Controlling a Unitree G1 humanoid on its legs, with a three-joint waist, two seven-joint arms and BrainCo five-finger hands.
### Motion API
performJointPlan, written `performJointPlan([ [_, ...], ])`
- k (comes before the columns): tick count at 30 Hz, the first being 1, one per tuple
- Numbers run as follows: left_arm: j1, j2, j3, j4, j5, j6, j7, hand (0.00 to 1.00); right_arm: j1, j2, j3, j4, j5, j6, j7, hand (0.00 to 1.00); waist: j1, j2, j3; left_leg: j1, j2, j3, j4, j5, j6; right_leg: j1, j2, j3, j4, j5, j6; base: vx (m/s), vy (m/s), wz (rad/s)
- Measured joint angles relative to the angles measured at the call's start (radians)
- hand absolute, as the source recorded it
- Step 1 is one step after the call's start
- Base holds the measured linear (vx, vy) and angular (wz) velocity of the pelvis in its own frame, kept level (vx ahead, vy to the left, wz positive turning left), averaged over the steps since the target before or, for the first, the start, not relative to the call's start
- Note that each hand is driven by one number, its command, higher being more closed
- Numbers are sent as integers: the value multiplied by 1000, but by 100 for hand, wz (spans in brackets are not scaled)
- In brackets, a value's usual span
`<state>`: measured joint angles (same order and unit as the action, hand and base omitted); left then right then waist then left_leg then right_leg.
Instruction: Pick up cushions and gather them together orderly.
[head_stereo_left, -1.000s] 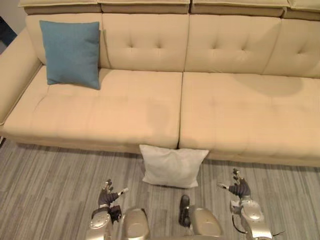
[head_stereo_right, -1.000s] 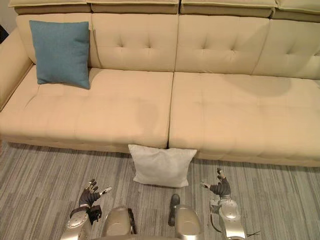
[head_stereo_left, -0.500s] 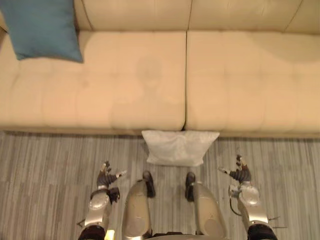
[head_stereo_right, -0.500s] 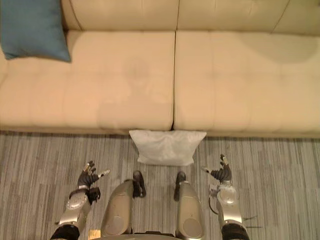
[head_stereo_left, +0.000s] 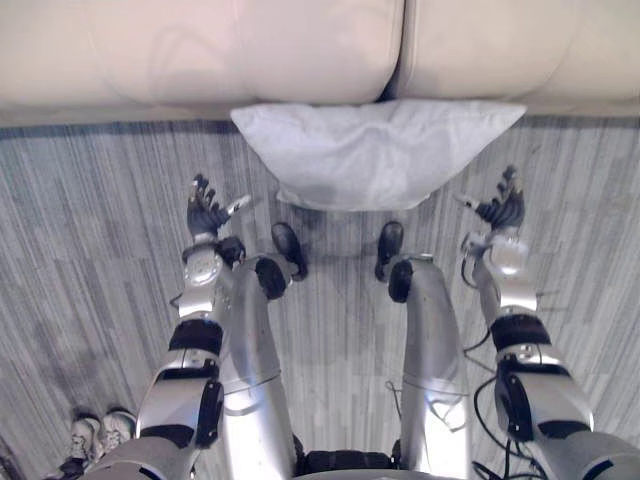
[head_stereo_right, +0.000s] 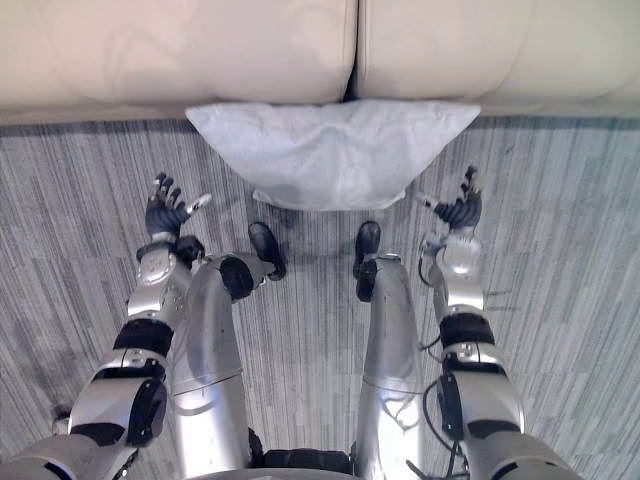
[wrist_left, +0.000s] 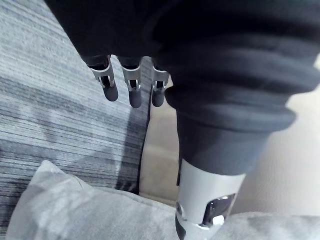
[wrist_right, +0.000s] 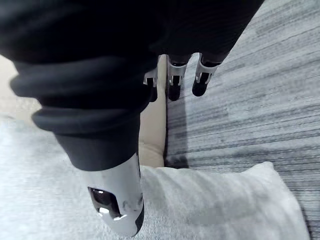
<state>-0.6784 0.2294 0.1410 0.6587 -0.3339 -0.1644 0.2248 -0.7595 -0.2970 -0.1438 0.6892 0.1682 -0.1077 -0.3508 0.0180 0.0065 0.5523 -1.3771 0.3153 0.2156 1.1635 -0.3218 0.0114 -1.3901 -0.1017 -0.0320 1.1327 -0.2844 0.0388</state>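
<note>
Grey floor is occupied by a white cushion (upper centre), flanked by left hand and right hand, fingers wide; grasp needed next

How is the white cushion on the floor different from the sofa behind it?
The cushion is white and wrinkly; the sofa is cream and smooth. The cushion is small, while the sofa runs past both edges of the view. The cushion lies on the grey floor, its top edge against the sofa's front. Both look soft and padded.
</note>
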Motion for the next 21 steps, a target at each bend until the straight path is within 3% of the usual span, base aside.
performJointPlan([
  [6, -156, -21, -101, -26, -7, 0, 30, 0, -171, 43, 105, -9, -2, 1, -63, 0, -1, 0, 0, -102, 23, 8, 27, 12, 16, -105, 9, 4, 15, 29, -2, -73, -2, -9],
  [7, -177, -24, -114, -26, -6, 0, 40, 100, -189, 56, 117, -10, -5, 1, -70, 100, -2, 0, 0, -109, 27, 8, 34, 12, 17, -112, 11, 4, 20, 29, -3, -40, 15, -8],
  [15, -227, 4, -148, -53, 2, 13, 102, 100, -181, 81, 156, -123, -21, 9, -110, 100, -11, 0, 0, -129, 36, 3, 44, 15, 13, -140, 15, 0, 42, 28, -3, -41, 11, -1],
  [21, -87, 12, -170, -227, 15, 29, 133, 100, -45, 88, 211, -310, -21, 9, -108, 100, -26, 2, -2, -71, 49, -13, 51, 16, 10, -67, 26, -15, 33, 30, -7, -42, 16, -4],
])
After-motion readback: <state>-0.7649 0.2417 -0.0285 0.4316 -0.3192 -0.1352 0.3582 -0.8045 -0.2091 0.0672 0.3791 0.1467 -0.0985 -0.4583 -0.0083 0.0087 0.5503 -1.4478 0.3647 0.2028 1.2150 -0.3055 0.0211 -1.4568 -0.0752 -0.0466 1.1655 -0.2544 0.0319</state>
